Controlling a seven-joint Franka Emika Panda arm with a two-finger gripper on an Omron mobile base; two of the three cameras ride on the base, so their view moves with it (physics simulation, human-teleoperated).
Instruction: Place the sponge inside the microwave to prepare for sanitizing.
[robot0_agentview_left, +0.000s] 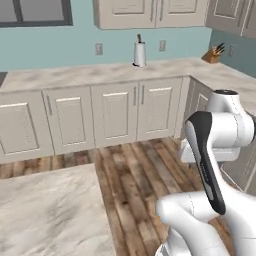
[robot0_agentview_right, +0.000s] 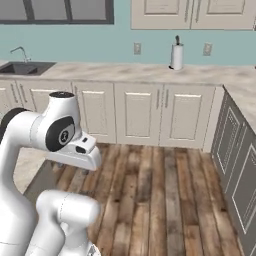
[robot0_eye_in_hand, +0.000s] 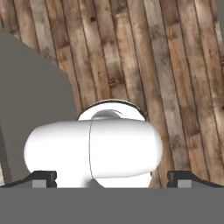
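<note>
Gripper (robot0_eye_in_hand: 112, 179) spread wide, empty, pointed down at wooden floor (robot0_eye_in_hand: 175, 65); finger tips (robot0_eye_in_hand: 43, 178) far apart. Arm folded above base, between island counter (robot0_agentview_left: 45, 210) and wall cabinets (robot0_agentview_left: 115, 115). Sponge, microwave: place not to tell from here. Step: start, search. Next: drive or turn base to find sponge, then reach.

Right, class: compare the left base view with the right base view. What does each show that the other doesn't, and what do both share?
Left base view alone: a knife block at the far right of the back counter, and a marble counter corner at lower left.
Right base view alone: a sink with its faucet at the far left.
Shared: the paper towel roll on the back counter, cream cabinets below it, the wooden floor and the teal wall.
</note>
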